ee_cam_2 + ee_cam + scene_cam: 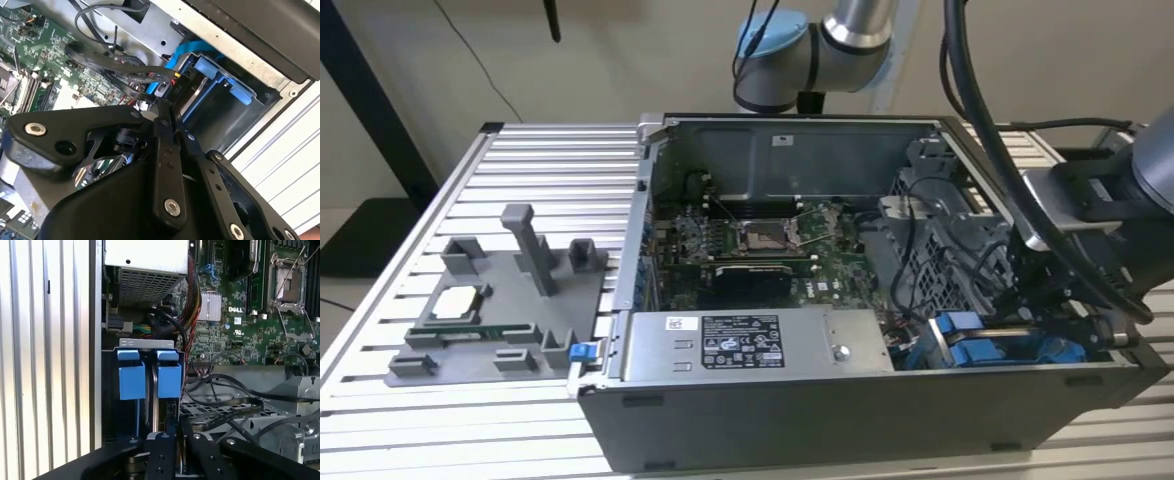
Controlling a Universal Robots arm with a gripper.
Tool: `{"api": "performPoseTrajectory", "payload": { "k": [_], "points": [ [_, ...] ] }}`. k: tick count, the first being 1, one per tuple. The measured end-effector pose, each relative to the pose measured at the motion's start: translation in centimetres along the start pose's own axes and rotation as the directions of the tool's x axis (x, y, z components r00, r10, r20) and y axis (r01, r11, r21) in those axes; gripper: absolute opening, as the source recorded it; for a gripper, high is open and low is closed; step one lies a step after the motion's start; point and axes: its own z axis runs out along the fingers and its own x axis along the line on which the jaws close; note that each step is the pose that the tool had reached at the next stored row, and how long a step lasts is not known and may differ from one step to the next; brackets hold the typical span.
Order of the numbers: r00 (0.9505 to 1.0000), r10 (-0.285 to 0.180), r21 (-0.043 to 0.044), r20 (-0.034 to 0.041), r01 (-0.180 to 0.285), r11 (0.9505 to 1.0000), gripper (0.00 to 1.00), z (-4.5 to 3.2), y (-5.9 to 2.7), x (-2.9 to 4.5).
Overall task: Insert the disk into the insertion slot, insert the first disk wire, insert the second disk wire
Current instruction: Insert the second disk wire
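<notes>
Exterior view, lower right of frame: the gripper point(1067, 325) sits low in the open computer case point(761, 140), jaws clenched together, beside the blue-railed insertion slot point(981, 350), disk apparently seated inside.

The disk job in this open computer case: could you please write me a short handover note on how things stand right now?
Gripper: down in the case corner at the exterior view's right, shut and empty just in front of the insertion slot.
Disk: its blue carrier sits in the slot, so the disk looks inserted, though its body is mostly hidden.
Done: disk insertion, as far as it shows.
Left: the gripper holds no connector yet, and no second disk wire shows plugged in.
</notes>
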Motion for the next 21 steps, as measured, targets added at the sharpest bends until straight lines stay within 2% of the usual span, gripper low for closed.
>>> {"api": "performPoseTrajectory", "payload": {
  "k": [1,2,4,5,16,21],
  "points": [
    [1.0,0.0,0.0001,0.0007,0.0,1.0,0.0,0.04,0.0,0.0],
    [1.0,0.0,0.0005,0.0035,0.0,1.0,1.0,0.17,0.0,0.02],
    [1.0,0.0,-0.0001,0.0036,0.0,1.0,1.0,-0.05,0.03,-0.02],
    [1.0,0.0,-0.0001,0.0022,0.0,1.0,1.0,-0.4,0.04,-0.11],
    [1.0,0.0,0.0,0.0019,0.0,1.0,1.0,-5.14,0.06,-1.31],
    [1.0,0.0,0.0,0.002,0.0,1.0,1.0,-6.8,0.07,-1.74]
  ]
}}
